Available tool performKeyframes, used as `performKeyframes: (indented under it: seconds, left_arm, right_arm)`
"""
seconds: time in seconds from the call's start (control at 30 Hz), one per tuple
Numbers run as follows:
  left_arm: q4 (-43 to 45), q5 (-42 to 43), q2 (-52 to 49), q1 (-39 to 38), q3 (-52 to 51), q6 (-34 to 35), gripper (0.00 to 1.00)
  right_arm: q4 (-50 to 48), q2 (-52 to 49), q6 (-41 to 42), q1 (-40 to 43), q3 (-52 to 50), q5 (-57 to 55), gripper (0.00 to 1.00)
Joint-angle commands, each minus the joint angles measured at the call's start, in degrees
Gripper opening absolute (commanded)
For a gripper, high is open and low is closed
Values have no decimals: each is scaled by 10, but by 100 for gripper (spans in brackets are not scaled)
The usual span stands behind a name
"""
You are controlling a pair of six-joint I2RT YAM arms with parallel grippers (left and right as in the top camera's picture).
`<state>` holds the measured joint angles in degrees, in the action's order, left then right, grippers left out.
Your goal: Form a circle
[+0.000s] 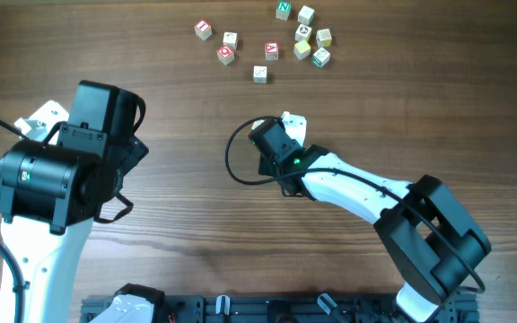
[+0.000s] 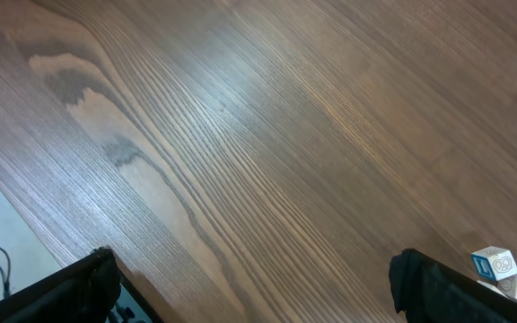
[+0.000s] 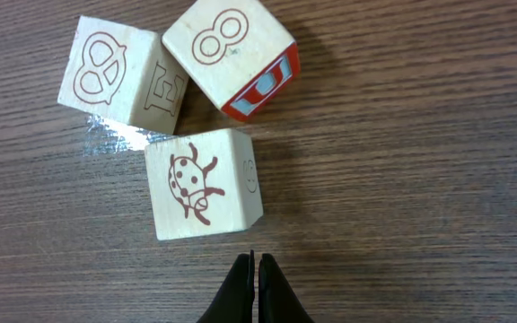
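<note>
Black fingertips of the right gripper [image 3: 257,285] are pressed together with nothing between them. Just ahead of the tips, with a thin strip of bare wood between, lies the clump [image 3: 191,117] of three pale wooden cubes. The ladybird cube [image 3: 203,184] is nearest the jaws. Beyond it sit the pretzel cube [image 3: 119,76], off to one side, and the 8 cube [image 3: 232,54], which has a red face. The three are packed close and make no ring.

The left gripper [image 2: 254,260] has its jaws spread wide over bare table [image 2: 240,135] and holds nothing. The clump is far off to the side of these jaws, at the edge of the left wrist view. From overhead, a loose scatter [image 1: 272,51] of similar cubes lies well beyond the right jaws.
</note>
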<state>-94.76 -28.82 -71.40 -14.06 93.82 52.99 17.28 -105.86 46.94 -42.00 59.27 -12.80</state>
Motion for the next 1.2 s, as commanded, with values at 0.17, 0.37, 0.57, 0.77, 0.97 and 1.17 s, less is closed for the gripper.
performKeyframes:
  seconds: [0.17, 0.37, 0.57, 0.77, 0.97, 1.17]
  left_arm:
    - [0, -2, 4, 5, 2, -1, 100]
    - [0, -2, 4, 5, 2, -1, 100]
    - [0, -2, 4, 5, 2, -1, 100]
    - [0, -2, 4, 5, 2, -1, 100]
    - [0, -2, 4, 5, 2, -1, 100]
    - [0, -2, 4, 5, 2, -1, 100]
  right_arm:
    - [-25, -21, 10, 1, -2, 9, 4]
    - [-31, -21, 5, 1, -2, 8, 5]
    - [-45, -21, -5, 2, -2, 7, 5]
    - [-44, -21, -5, 2, -2, 7, 4]
    - [-39, -21, -4, 2, -2, 14, 4]
    - [-40, -21, -5, 2, -1, 20, 4]
